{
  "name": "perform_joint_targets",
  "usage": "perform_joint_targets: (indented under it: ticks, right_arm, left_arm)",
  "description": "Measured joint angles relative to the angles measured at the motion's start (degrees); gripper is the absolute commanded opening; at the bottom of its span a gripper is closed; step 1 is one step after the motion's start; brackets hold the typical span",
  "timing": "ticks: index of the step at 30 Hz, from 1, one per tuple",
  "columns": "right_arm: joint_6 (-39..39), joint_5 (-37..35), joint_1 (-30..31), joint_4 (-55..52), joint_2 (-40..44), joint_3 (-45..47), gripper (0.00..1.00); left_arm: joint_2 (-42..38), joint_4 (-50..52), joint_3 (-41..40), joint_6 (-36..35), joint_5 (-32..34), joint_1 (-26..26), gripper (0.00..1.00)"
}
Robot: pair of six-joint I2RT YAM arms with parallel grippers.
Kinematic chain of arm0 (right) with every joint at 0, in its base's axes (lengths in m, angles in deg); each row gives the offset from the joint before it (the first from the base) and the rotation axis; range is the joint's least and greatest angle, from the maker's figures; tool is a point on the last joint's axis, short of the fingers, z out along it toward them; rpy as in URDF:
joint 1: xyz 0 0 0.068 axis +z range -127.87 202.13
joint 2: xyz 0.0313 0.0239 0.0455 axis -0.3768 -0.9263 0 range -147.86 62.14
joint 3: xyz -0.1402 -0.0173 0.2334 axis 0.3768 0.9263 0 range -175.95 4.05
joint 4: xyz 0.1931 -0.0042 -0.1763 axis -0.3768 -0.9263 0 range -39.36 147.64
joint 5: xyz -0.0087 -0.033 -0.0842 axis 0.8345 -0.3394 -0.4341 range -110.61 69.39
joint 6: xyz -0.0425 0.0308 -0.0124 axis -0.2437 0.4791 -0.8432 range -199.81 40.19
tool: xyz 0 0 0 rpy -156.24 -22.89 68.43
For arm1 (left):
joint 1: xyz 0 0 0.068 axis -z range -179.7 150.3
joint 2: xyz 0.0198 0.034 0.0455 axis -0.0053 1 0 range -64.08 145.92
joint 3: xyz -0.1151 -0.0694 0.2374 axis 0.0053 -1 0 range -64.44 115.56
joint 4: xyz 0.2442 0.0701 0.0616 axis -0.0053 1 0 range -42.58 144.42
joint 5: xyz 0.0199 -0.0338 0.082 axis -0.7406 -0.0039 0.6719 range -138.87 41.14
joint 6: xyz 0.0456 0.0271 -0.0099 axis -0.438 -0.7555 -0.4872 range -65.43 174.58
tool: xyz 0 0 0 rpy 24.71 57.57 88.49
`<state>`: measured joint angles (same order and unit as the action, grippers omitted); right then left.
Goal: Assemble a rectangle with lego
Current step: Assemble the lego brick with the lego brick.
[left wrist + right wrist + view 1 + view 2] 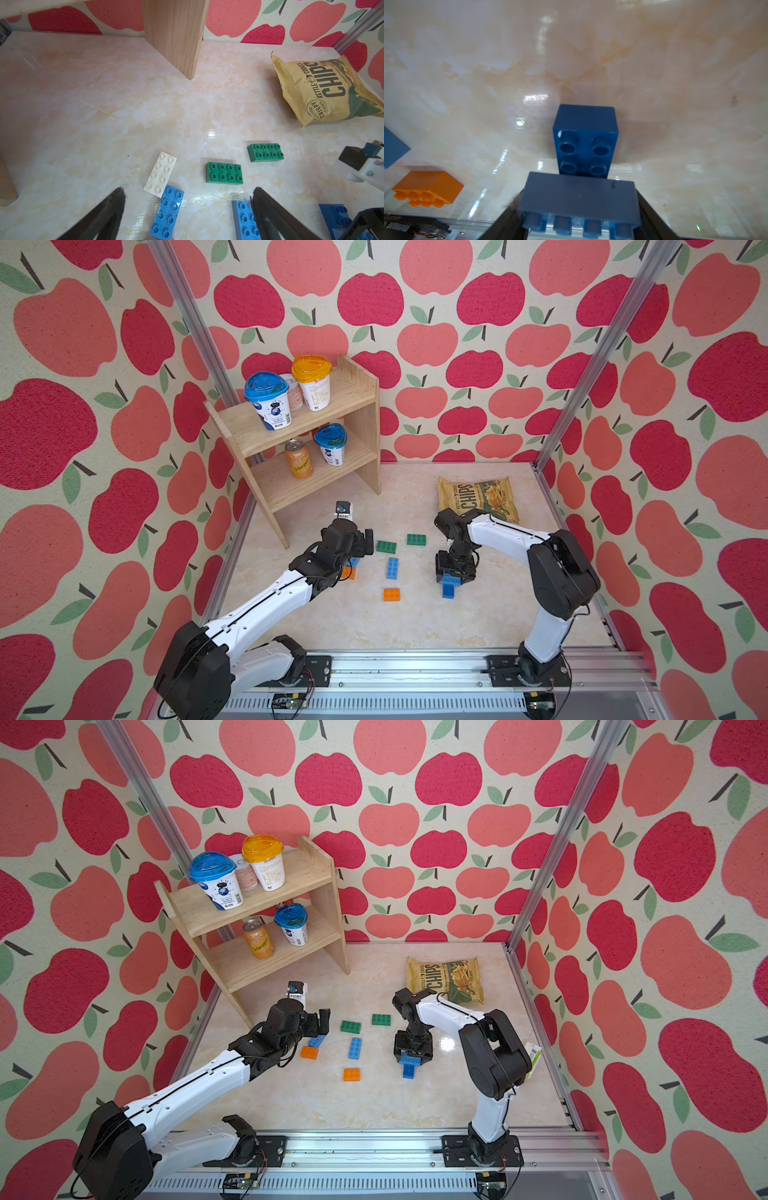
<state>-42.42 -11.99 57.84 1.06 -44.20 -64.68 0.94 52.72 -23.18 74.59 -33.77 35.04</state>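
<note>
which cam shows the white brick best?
Left wrist view: the white brick lies whole in frame, studs up, one end against a light blue brick. It does not show in either top view; the left gripper seems to cover it. Right wrist view: not in frame.

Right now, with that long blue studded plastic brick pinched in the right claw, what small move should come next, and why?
Probably lower the right gripper: its long blue brick sits crosswise over one end of the darker blue brick below, so pressing may join them.
</note>
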Motion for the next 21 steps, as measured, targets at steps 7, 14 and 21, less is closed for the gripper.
perform_joint_targets:
  ticks: [7,14,21]
  right_arm:
    - [-1.73,2.08,-1.44,-2.38,-2.64,-2.23,0.00]
    - [-2.03,1.97,-1.44,-2.69,-2.69,-2.49,0.00]
    - [-2.05,1.42,-1.01,-3.04,-2.67,-2.95,0.23]
  left_arm:
    - [-0.33,0.00,-0.02,0.00,-0.04,-0.28,0.97]
    - [-0.92,0.00,-0.04,0.00,-0.07,-0.55,0.97]
    - [-0.98,0.02,-0.07,0.02,-0.04,-0.59,0.97]
